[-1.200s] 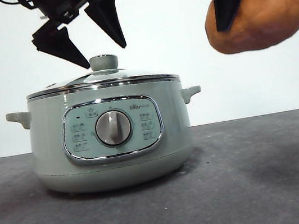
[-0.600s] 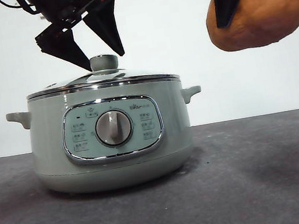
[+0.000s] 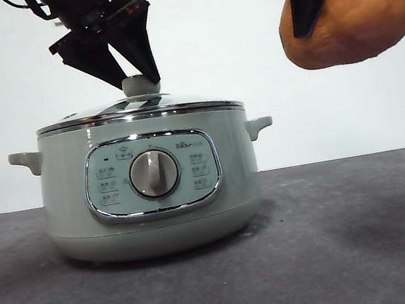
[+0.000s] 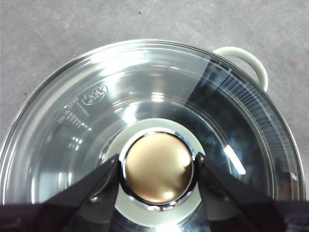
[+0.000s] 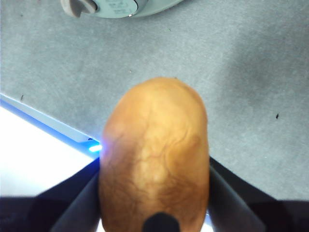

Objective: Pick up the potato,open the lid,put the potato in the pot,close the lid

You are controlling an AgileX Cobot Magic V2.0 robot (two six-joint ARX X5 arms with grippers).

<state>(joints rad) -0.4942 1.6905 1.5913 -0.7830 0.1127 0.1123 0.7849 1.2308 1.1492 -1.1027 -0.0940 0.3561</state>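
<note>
The sage-green pot (image 3: 63,197) stands on the grey table with the glass lid (image 3: 179,103) on it. My left gripper (image 3: 139,83) has come down from above and its jaws are shut on the lid's knob (image 3: 141,89). In the left wrist view my left gripper (image 4: 157,166) has both jaws touching the sides of the knob (image 4: 157,166) over the lid (image 4: 72,125). My right gripper (image 3: 357,19) is shut on the orange-brown potato (image 3: 354,16) and holds it high at the right, apart from the pot. The right wrist view shows the potato (image 5: 154,154) between the jaws.
The pot has a side handle (image 3: 258,126) at each end and a dial (image 3: 153,173) on its front panel. The grey table (image 3: 354,236) stretches to the right of the pot. In the right wrist view the table's edge (image 5: 48,123) passes under the potato.
My left gripper has come down onto the lid's knob and its jaws have closed from wide apart to both sides of it. The right gripper with the potato has stayed still.
</note>
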